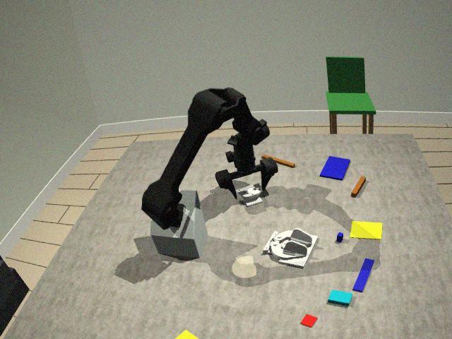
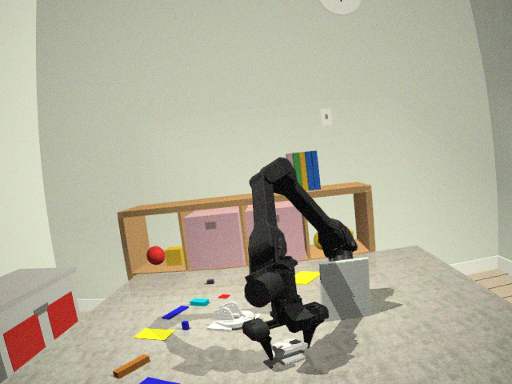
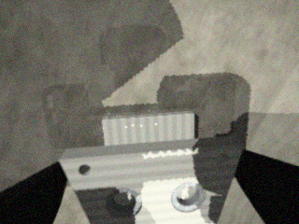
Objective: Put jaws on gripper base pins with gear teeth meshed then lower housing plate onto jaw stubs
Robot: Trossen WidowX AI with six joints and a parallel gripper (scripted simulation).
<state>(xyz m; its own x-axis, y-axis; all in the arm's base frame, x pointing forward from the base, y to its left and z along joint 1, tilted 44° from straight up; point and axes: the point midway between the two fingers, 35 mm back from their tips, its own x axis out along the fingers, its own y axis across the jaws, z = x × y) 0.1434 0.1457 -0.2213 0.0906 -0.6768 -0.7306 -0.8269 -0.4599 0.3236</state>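
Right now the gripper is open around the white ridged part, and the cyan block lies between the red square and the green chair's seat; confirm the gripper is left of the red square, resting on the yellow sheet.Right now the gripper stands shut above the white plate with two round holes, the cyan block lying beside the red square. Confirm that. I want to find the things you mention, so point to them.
The gripper point(image 1: 251, 195) point(image 2: 291, 352) is open, not shut, as the top view shows; the rest is right.

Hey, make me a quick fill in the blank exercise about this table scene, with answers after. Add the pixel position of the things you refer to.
The black gripper point(image 1: 251, 195) point(image 2: 291, 352) is ____, holding nothing.
Its fingers straddle a ____ plastic-looking part point(image 1: 251, 194) point(image 2: 289, 347) point(image 3: 126, 170).
The green chair point(image 1: 350, 102) stands beyond the ____.
The small flat square point(image 1: 308, 320) point(image 2: 224, 296) is ____.

Missing words: open; white; table; red.
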